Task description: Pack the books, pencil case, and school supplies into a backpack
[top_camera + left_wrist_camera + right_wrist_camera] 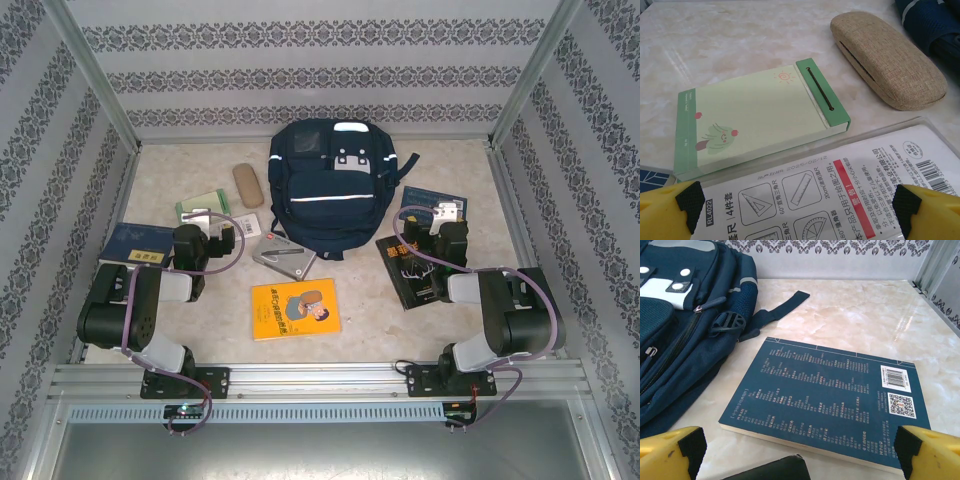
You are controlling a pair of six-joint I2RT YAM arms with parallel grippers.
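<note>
Backpack [335,190]: navy fabric, white reflective stripe, grey patches, zips shut, lying flat between the two grippers and beyond them. In the right wrist view it sat to the front-left of the fingers, with a dark strap and buckle trailing onto the table [850,315].

Books, all thin and flat:
- Orange book [293,308], cartoon figure on cover, behind and between both grippers, nearer the arm bases.
- Navy book [135,243], yellow label, left of the left gripper [222,238].
- Black book [410,272], white print, partly beneath the right gripper [440,228].
- Blue book [825,405], back cover up with barcode and QR code, just ahead of the right gripper.

Grey flat item [283,257]: just right of the left gripper.

Tan case [887,60]: oblong, woven texture, closed, ahead and right of the left gripper, close by the backpack.

Pad [760,117]: pale green, darker green band, small drawing, ahead and left of the left gripper.

Packet [840,185]: white, red print, ruler diagrams, directly under the left gripper's spread fingers.

Both grippers stood fully open and held nothing.
</note>
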